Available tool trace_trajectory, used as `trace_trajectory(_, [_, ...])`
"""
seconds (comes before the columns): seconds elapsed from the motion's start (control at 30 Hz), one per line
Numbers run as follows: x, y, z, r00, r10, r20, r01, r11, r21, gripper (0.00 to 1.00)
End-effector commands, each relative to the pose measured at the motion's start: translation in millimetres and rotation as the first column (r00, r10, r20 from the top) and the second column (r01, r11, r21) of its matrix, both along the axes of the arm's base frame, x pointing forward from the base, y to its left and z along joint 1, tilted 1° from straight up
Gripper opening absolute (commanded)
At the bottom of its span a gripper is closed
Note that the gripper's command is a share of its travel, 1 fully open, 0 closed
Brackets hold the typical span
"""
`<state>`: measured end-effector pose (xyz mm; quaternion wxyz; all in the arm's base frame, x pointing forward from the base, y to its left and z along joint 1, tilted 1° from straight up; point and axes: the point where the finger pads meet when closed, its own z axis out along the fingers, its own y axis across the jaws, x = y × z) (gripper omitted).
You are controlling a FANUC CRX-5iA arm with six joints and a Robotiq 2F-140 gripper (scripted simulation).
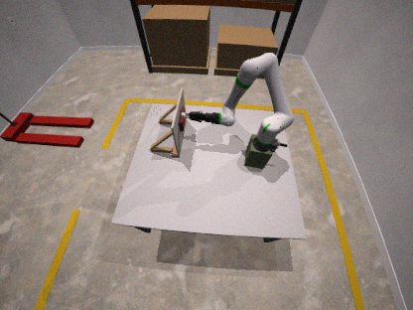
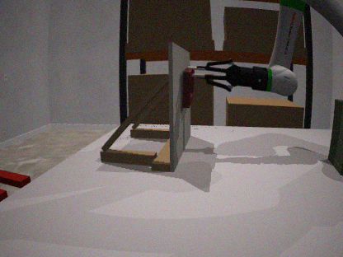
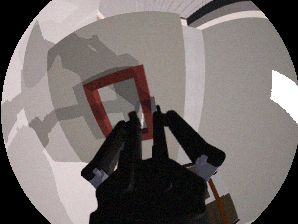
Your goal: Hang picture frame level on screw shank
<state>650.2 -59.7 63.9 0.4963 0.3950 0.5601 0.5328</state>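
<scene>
Gripper: closed narrow on the top rail of the red picture frame, the arm reaching level from its base toward the upright board.

Frame position: directly ahead of the gripper, flat against the face of the board and high on it, with most of the frame hanging below the fingertips.

Why the hold is there: pinching the top rail leaves the rest of the frame free to hang, and it probably keeps the hanging point close to the fingers so it can be steered onto the screw.

Why the board stands as it does: wooden braces behind it, on the side away from the gripper, prop it vertical on the counter, so it acts as a small wall.

Wrist view: the frame shows as an open red rectangle just beyond the fingers, its near rail lying between them.

Hidden: the screw itself is not clearly visible in any view; a pale stub near the fingertips in the exterior view may be it, but that is uncertain.

Cannot tell: whether the frame rests on the shank behind the head, on the head, or only in the grip; whether it is level is also hard to judge.

Cut off: the upper arm leaves the exterior view at the top right.
</scene>
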Motion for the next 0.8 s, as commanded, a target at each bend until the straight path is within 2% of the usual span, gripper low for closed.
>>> trace_trajectory(0.0, [0.1,0.0,0.1,1.000,0.000,0.000,0.000,1.000,0.000,0.00])
trace_trajectory(0.77, [-0.1,0.3,2.8,1.000,0.000,0.000,0.000,1.000,0.000,0.00])
